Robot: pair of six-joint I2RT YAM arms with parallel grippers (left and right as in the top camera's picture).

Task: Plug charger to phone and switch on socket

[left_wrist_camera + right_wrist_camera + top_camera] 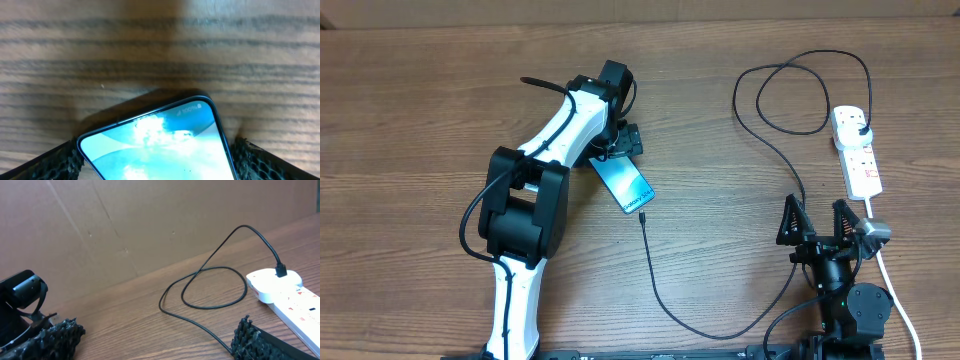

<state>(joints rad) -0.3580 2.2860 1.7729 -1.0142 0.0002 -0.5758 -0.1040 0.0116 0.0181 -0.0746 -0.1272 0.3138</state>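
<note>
Overhead: left hand (620,150), spread apart, brackets phone (626,184), likely steadying it.
Right hand (814,212), also apart, hovers near socket (857,150).

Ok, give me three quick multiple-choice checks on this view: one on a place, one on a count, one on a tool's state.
1. Where does the phone lie?
A) hanging off the near edge
B) between the left tool's fingers
C) face down at far right

2. How many plugs sit in the power strip?
A) one
B) none
C) three

3. How is the right tool?
A) shut tight
B) half shut on something
C) open, empty

Answers:
1 B, the left wrist view shows the lit screen flanked by both fingers.
2 A, a single white plug sits at the strip's far end.
3 C, its fingers stand spread with nothing between them.
</note>
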